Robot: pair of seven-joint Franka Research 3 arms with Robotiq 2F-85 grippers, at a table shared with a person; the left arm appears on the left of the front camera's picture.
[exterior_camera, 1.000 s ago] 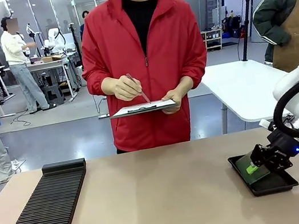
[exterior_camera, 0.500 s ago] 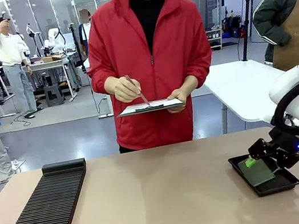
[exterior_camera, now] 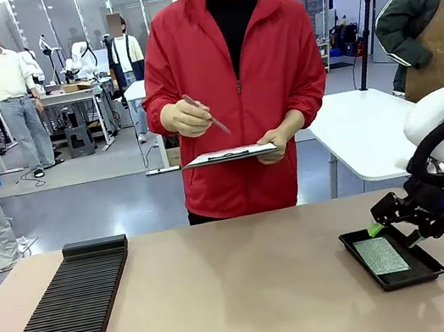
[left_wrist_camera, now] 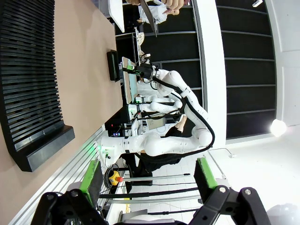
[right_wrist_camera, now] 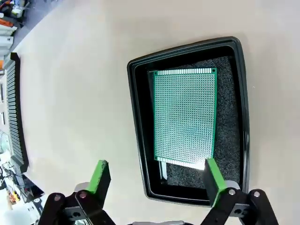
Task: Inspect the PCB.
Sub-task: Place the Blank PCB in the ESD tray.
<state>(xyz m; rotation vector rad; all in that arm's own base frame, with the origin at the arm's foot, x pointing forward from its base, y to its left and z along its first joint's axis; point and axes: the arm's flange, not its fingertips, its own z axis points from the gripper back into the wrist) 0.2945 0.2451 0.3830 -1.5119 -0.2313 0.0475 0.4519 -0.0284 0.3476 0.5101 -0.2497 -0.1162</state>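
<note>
In the front view, the right gripper (exterior_camera: 384,222) hangs just above the far edge of a shallow black tray (exterior_camera: 421,271) on the tan worktop (exterior_camera: 246,299), its green-padded fingers spread and holding nothing. The PCB (exterior_camera: 382,256) lies flat inside that tray, just below and nearer the camera than the gripper, apart from the fingers. Well away from the gripper, at the worktop's other end, sits a long black slotted rack (exterior_camera: 60,323). Beyond the worktop a person in a red jacket holds a clipboard (exterior_camera: 231,155) in one hand and a pen in the other. In the left wrist view, the left gripper (left_wrist_camera: 147,176) stands open and empty, with the rack (left_wrist_camera: 28,89) ahead of it. In the right wrist view, the right gripper (right_wrist_camera: 157,176) is wide open, and the PCB (right_wrist_camera: 185,117) rests on dark foam in the tray (right_wrist_camera: 136,136), ahead of the gripper and nearer one finger.
</note>
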